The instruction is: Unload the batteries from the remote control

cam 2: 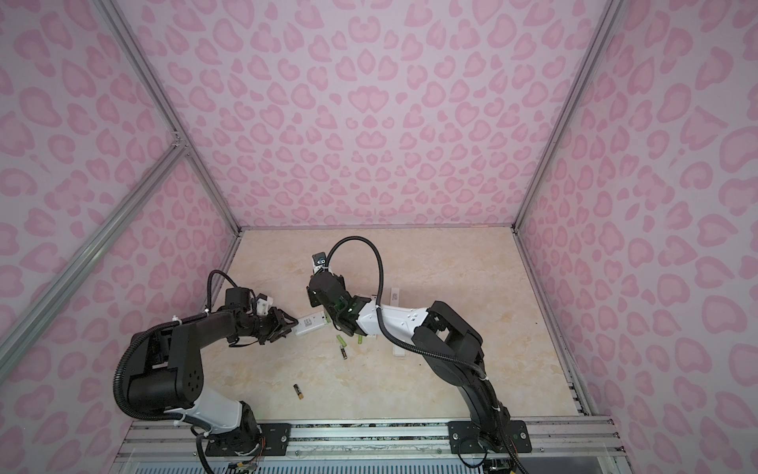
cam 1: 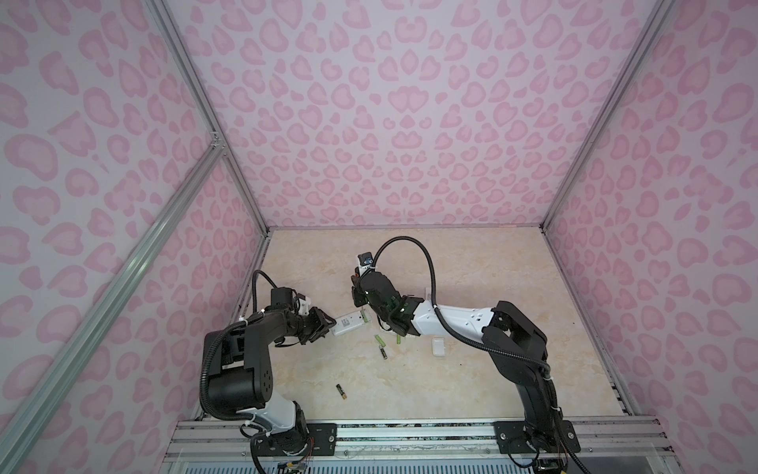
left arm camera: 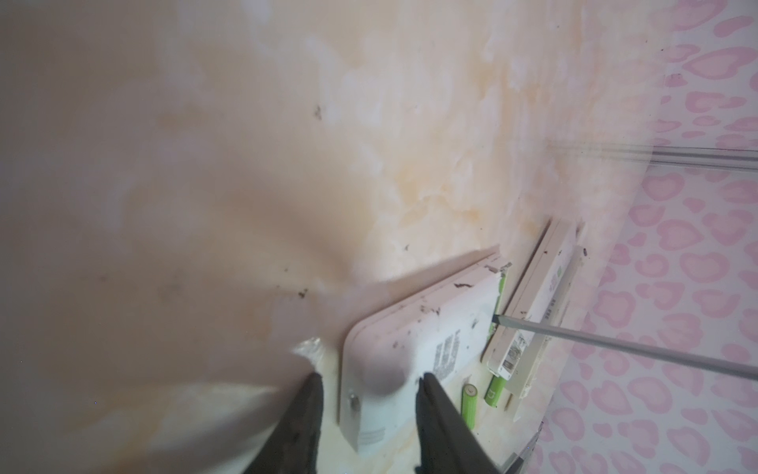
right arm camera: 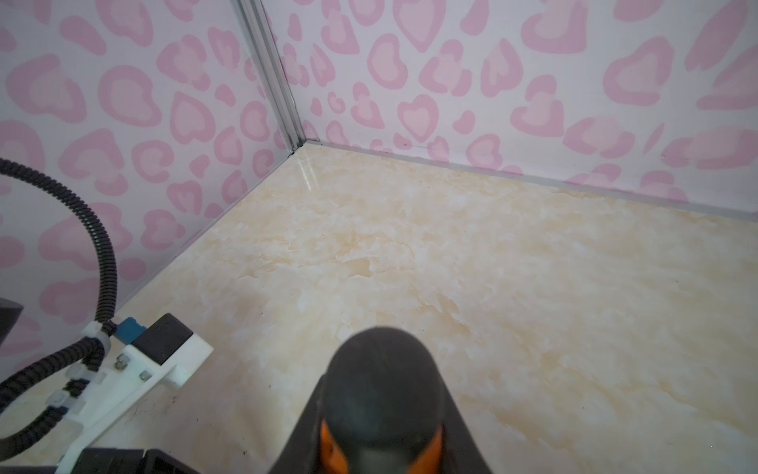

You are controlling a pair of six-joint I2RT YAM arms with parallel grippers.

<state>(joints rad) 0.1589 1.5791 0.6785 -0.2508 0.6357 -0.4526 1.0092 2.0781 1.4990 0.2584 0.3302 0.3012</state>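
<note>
**Screwdriver tip set against a remote's battery bay**

A white remote control (cam 1: 349,323) is seen lying left of the tabletop's (cam 1: 471,262) middle, well in from every edge. Its near end is straddled by the left gripper (left arm camera: 369,390), jaws partly parted. Whether it is actually clamped cannot be told from the blurred wrist view. An orange-and-black screwdriver (right arm camera: 381,369) is clenched in the right gripper (cam 1: 357,292), and its shaft tip is set against a green battery (left arm camera: 499,293) at the remote's open far end. Loose batteries (cam 1: 380,340) are scattered just beside the remote. A black battery (cam 1: 341,392) lies apart, nearer the front rail. A cover plate (cam 1: 438,347) is seen just in front of the right arm. Open marbled surface stretches from the arms to the back wall (cam 1: 410,123).
</note>
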